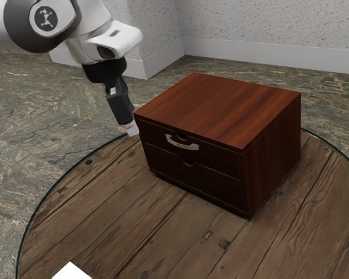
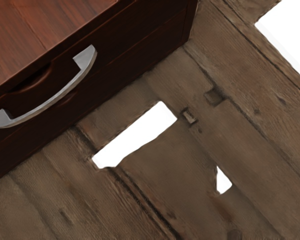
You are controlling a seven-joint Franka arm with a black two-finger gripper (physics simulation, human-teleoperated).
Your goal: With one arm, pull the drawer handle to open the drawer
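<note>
Exterior view: the cabinet [image 1: 221,107] of dark red wood stands on a round plank table [image 1: 134,232]; its front faces the exterior view's lower left; the drawer [image 1: 218,156] is the upper of two, its front flush with the lower drawer [image 1: 203,181]. The drawer handle [image 1: 182,142], a silver bow, sits at the middle of the drawer front, its long axis level along that front. The arm [image 1: 75,29] comes down toward the cabinet's left corner; the gripper [image 1: 131,129] hangs just beside the corner, apart from the handle; whether it is open or closed I cannot tell. Around the table lies a veined stone floor [image 1: 35,116]; behind the cabinet, a speckled grey wall [image 1: 267,20] with a white skirting board [image 1: 267,53]. A white thing [image 1: 70,272] is cut off at the frame's edge, well away from the cabinet.

Wrist view: the handle [image 2: 45,92] runs slantwise along the cabinet's dark front; one end is cut off; worn planks [image 2: 180,200] lie before the cabinet, broken by white patches [image 2: 135,135] I cannot identify.
</note>
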